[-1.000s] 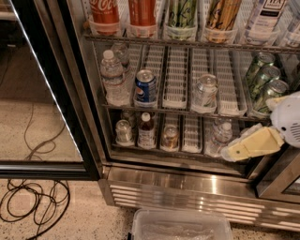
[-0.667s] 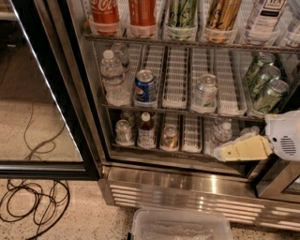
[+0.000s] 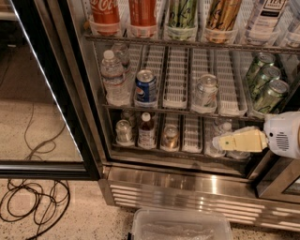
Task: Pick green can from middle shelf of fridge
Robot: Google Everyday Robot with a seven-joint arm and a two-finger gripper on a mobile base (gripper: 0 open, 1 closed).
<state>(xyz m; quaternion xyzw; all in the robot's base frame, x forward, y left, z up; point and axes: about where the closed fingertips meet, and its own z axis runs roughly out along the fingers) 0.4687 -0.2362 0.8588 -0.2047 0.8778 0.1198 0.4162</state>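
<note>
The fridge (image 3: 197, 187) stands open, its black-framed glass door (image 3: 56, 108) swung to the left. On the middle shelf (image 3: 178, 110), three green cans (image 3: 271, 96) lie tilted in the far right lane, one behind another. A blue Pepsi can (image 3: 146, 87) and a silver-white can (image 3: 206, 91) stand upright further left. My gripper (image 3: 221, 142), cream with a white wrist (image 3: 283, 136), points left in front of the bottom shelf, below and slightly left of the green cans. It holds nothing that I can see.
Water bottles (image 3: 112, 75) stand at the middle shelf's left. Tall cans and bottles (image 3: 182, 14) fill the shelf above; small bottles and cans (image 3: 146, 131) fill the shelf below. A clear plastic bin (image 3: 180, 227) sits on the floor in front. Black cables (image 3: 33, 206) lie at the lower left.
The wrist has dropped and the gripper has levelled out, its tip moving left across the front of the bottom shelf. The cans have not moved.
</note>
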